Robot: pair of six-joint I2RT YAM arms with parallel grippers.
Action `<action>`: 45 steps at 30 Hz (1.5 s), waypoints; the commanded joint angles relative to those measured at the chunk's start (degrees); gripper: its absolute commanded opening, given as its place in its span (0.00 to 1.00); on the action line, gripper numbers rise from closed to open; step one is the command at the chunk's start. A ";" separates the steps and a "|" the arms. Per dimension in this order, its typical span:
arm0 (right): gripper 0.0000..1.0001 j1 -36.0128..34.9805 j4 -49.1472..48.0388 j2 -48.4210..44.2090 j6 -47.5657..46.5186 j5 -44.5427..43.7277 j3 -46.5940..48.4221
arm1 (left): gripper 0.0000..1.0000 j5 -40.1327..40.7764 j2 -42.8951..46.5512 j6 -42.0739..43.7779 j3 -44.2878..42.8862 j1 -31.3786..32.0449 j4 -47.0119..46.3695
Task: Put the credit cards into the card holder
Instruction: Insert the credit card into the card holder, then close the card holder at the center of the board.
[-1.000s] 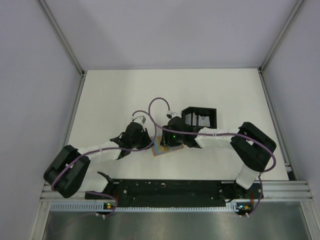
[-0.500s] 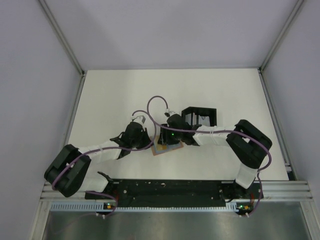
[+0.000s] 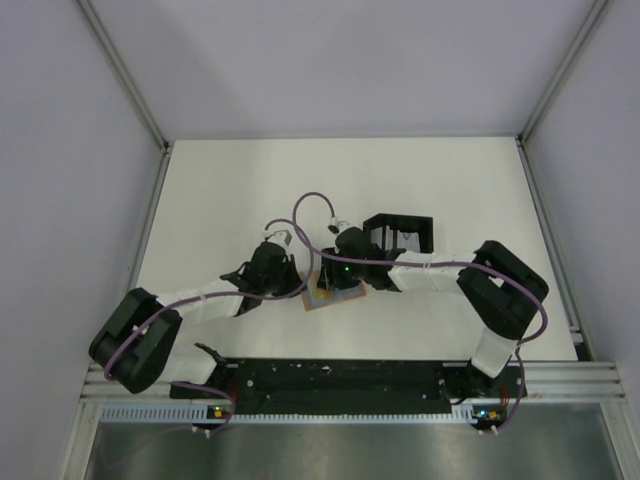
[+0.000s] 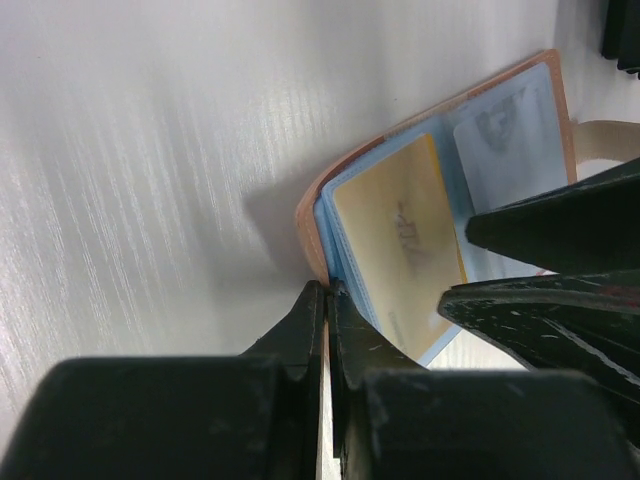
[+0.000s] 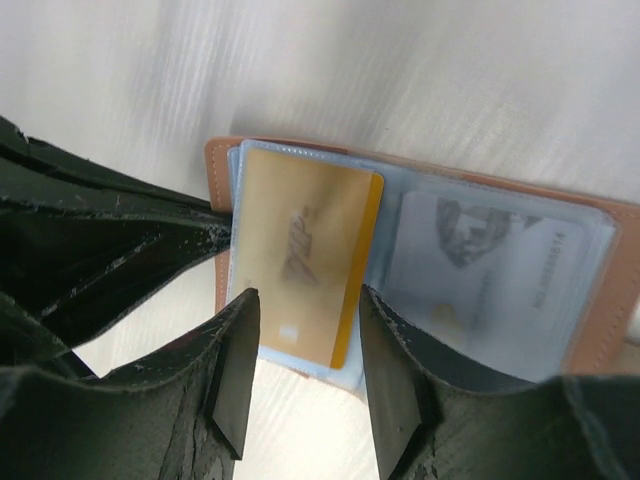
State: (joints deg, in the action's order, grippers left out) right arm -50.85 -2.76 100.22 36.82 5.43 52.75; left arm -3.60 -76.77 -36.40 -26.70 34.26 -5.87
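Near the middle of a white table (image 3: 250, 190), seen from above, two black-and-white robot arms reach inward and meet over a small tan card holder (image 3: 318, 304) that lies open and flat, just in front of a black open tray (image 3: 398, 233). The left gripper (image 4: 325, 297) is clenched on the holder's tan outer left edge, with its jaws pressed together and only the thin leather between them. This hold most likely pins the light sleeve so that it does not slide or flip shut while a card goes in. The right gripper (image 5: 308, 302) is over the yellow-orange card (image 5: 300, 240), with its fingers part open, and it does not appear to be grasping the card. The card's far end already lies over the holder's pale blue-grey inner face on the left half, and seems partly tucked into the clear pocket there. The near end lies within the holder's rim, between the fingers. On the right half, the light blue card (image 5: 490, 270), printed with a faint portrait, sits fully under its clear pocket. Judging from this, one card is stored and the second is partway in. It probably needs a straight push across its width, away from the fold, to seat fully.
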 commanded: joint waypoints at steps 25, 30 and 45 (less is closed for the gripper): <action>0.53 0.58 15.51 -18.58 -1.75 -14.31 -7.05 | 0.00 0.78 4.00 7.57 -11.36 0.19 28.98; 0.48 0.40 15.68 -16.12 -1.57 -13.96 -5.73 | 0.00 1.49 3.82 8.45 -11.71 0.28 29.51; 0.33 -0.39 15.95 -16.37 -1.13 -12.47 -5.82 | 0.00 1.92 3.65 8.45 -11.53 0.19 29.07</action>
State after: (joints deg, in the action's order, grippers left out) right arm -50.63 13.41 86.11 35.22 -6.96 45.43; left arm -3.18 -73.87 -28.75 -36.71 34.33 22.81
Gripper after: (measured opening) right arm 0.316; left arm 0.011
